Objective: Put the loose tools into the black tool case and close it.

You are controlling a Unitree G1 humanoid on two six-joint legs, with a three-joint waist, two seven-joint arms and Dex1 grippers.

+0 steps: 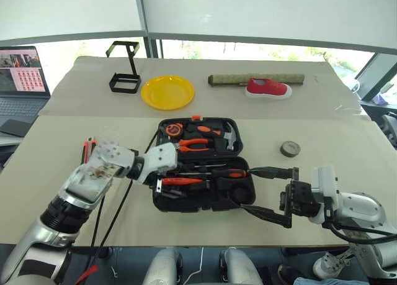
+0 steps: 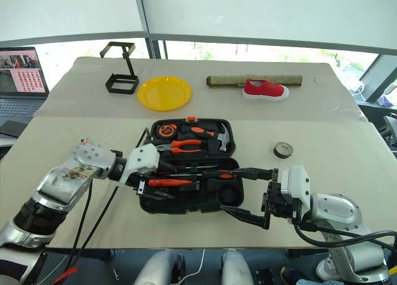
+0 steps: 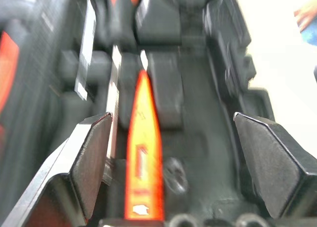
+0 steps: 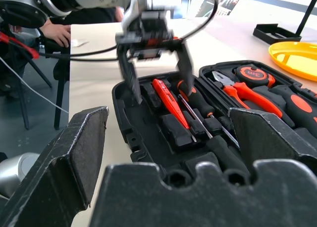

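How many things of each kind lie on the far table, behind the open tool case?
Black wire stand: 1
Yellow plate: 1
Red shoe: 1
Long brown bar: 1
Total: 4

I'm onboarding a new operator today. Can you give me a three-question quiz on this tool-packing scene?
1. True or false: the case is shut.
2. Which task item lies on the table outside the case?
A. tape roll
B. orange screwdriver
C. pliers
3. Fill in: the left pincer hovers with jaws ____ over the orange screwdriver.

Key:
1. False. It lies open, lid back.
2. A. It sits right of the case, beyond the right pincer.
3. Open; it holds nothing.
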